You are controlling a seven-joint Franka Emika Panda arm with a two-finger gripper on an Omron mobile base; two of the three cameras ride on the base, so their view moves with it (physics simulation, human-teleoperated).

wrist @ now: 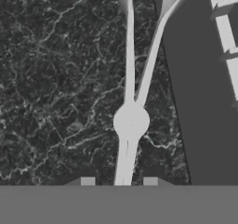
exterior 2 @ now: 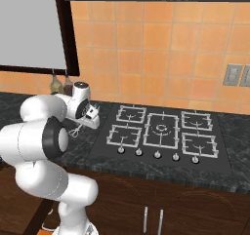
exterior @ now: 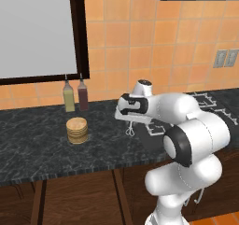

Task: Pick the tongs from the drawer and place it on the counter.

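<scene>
Nearest you, the dark wood cabinet fronts (exterior: 70,198) are running under the thick front edge of the counter (exterior: 37,144), whose black veined top is stretching away toward the orange tiled wall (exterior 2: 146,48).

The gripper (wrist: 119,181) is hanging over that counter with its fingers clenched on the tongs (wrist: 131,102). In the hand view you are seeing the two light grey fingertips (wrist: 86,181) sitting either side of the tongs' lower stem, the round pivot just beyond them, and the two thin arms spreading away over the marble toward the edge of the black gas hob (wrist: 204,93). You cannot tell from this view whether the tongs are touching the counter.

In the left base view the gripper (exterior: 122,111) is pointing down, with the tongs (exterior: 131,127) dangling below it, looped ends down, just left of the hob. That view is also showing you a stack of round tan discs (exterior: 77,130) and, further back, two bottles (exterior: 75,96) under a dark-framed window (exterior: 37,30).

The right base view is giving you the whole hob (exterior 2: 161,131) with its grates and knobs, plus wall sockets (exterior 2: 237,75) beyond.
</scene>
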